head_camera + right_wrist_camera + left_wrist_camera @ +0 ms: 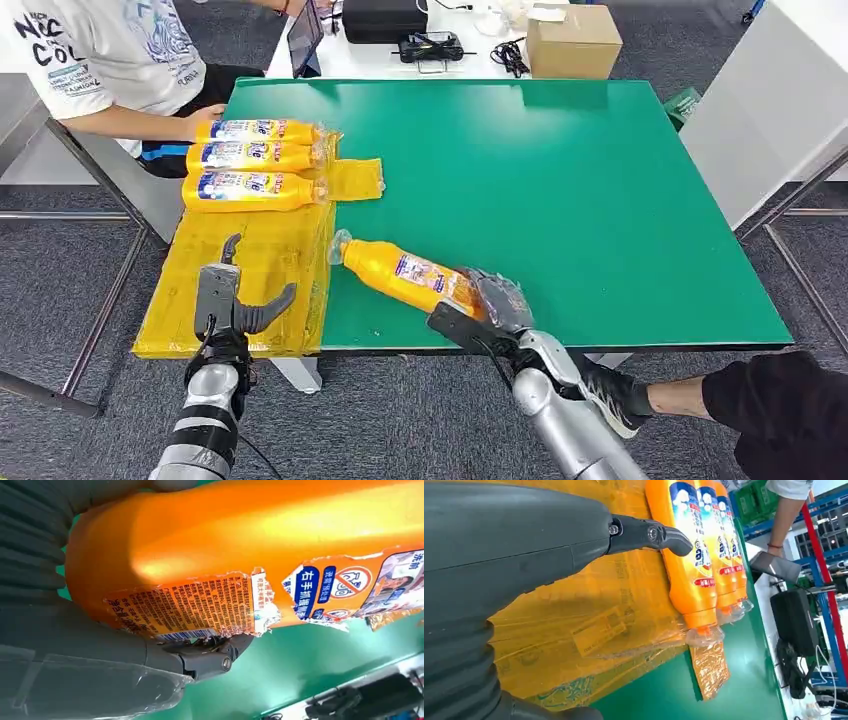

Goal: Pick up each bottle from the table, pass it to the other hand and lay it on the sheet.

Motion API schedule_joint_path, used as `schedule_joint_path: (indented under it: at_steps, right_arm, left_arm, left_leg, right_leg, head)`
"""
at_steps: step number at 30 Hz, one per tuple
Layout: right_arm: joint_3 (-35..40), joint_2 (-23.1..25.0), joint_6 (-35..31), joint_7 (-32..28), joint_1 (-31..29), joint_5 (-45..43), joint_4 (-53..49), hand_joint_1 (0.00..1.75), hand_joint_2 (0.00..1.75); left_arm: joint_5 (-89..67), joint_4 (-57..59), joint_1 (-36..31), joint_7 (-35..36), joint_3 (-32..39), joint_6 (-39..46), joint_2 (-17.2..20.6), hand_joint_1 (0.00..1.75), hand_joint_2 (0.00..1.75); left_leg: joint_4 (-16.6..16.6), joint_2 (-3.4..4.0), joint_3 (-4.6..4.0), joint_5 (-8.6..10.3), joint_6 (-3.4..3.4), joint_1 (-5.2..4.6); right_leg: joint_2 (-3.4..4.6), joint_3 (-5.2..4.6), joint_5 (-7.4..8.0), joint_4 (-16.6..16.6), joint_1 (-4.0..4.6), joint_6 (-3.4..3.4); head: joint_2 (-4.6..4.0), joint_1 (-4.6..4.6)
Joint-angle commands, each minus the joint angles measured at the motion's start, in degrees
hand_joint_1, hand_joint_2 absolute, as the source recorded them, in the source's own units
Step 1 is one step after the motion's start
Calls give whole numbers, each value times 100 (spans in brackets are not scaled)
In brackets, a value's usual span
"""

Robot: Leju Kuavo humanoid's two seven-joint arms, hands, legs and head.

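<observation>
Glossy plastic bottle (240,535) with torn paper label (200,607); crinkly sheet (250,290).

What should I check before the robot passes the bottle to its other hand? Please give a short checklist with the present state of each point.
1. Right hand holds the bottle at its base: ok.
2. Bottle lifted off the green table: cannot tell.
3. Left hand holds nothing, fingers apart: ok.
4. Left hand close enough to take the bottle: not ok, it is over the yellow sheet, apart from the bottle.
5. Bare sheet near the three laid bottles: ok.
6. Person's hand away from the sheet: not ok.
</observation>
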Motion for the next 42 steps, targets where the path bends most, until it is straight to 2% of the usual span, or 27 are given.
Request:
schedule_joint_path:
  at_steps: [1, 4, 6, 10, 13, 17, 22, 29, 31, 33, 36, 39, 42]
  right_arm:
    - [-591, 272, -407, -191, 143, 62, -412, 175, 175]
    - [-1293, 737, -1183, -506, 719, 46, -1804, 175, 175]
    - [-1647, 997, -1803, -1146, 1084, -276, -2698, 175, 175]
    - [-2063, 1155, -2242, -1894, 1456, -982, -3184, 175, 175]
    - [-2267, 1202, -2240, -2159, 1592, -1256, -2999, 175, 175]
    - [-2364, 1263, -1946, -2512, 1598, -1464, -2604, 175, 175]
    - [-2119, 1305, -1760, -2708, 1590, -1370, -2317, 175, 175]
    - [-1421, 1336, -1230, -2765, 1603, -1264, -1548, 175, 175]
    - [-1348, 1355, -1224, -2793, 1592, -1252, -1375, 175, 175]
    - [-1348, 1355, -1224, -2793, 1592, -1252, -1375, 175, 175]
    - [-1241, 1341, -986, -2739, 1562, -1260, -1217, 175, 175]
    - [-717, 1406, -662, -2720, 1395, -1050, -537, 175, 175]
    - [-125, 1491, -649, -2644, 1208, -749, 194, 175, 175]
  left_arm:
    - [189, 3, -39, 105, 103, -165, -51, 0, 175]
    - [935, -275, 194, 327, 273, -875, -181, 0, 175]
    - [1568, -237, 239, 386, 197, -1443, -212, 0, 175]
    - [3103, 13, 253, 535, -235, -2758, -33, 0, 175]
    - [3987, -16, 412, 565, -715, -3519, 243, 0, 175]
    - [4922, -217, 658, 732, -1400, -4247, 595, 0, 175]
    - [5358, -439, 766, 741, -2020, -4391, 827, 0, 175]
    - [5599, -591, 819, 712, -2271, -4483, 928, 0, 175]
    - [5608, -646, 849, 713, -2290, -4480, 944, 0, 175]
    - [5608, -646, 849, 713, -2290, -4480, 944, 0, 175]
    - [5618, -690, 863, 727, -2358, -4506, 973, 0, 175]
    - [5651, -584, 835, 730, -2457, -4553, 1003, 0, 175]
    - [5643, -323, 733, 668, -2484, -4576, 989, 0, 175]
  left_leg:
    - [-2, 3, 18, -8, -6, 3]
    - [1, 3, 12, -10, -7, 1]
    - [4, 4, 16, -17, -9, -1]
    - [-2, -22, 13, -12, -6, -1]
    - [-6, -16, 30, -17, -7, 3]
    - [-8, 0, 12, -17, 0, 1]
    - [-7, 3, 12, -18, -1, 2]
    - [-13, 18, 38, -27, -4, 8]
    - [-11, 16, 22, -22, -1, 7]
    - [-15, 23, 53, -33, -7, 11]
    - [-10, 11, 23, -22, -2, 7]
    - [-12, 21, 41, -30, -5, 9]
    - [-13, 25, 30, -23, -5, 8]
  right_leg:
    - [1, 18, -7, -2, 4, -10]
    - [1, 10, -11, 4, 2, -10]
    - [3, 11, -19, 11, 0, -13]
    - [-19, 15, -21, 3, 1, -10]
    - [-14, 33, -21, -7, 4, -11]
    - [3, 11, -8, -9, 1, -8]
    - [4, 9, -9, -8, 3, -10]
    - [18, 33, -13, -14, 9, -14]
    - [17, 19, -8, -12, 8, -11]
    - [23, 47, -18, -15, 12, -19]
    - [12, 21, -10, -12, 7, -12]
    - [22, 36, -14, -14, 10, -17]
    - [25, 23, -8, -12, 8, -14]
  head:
    - [0, 2]
    - [0, 2]
    - [0, 0]
    - [0, 0]
    - [0, -2]
    - [0, 0]
    - [0, 0]
    - [0, 2]
    - [0, 2]
    - [0, 0]
    - [0, 0]
    - [0, 2]
    - [0, 2]
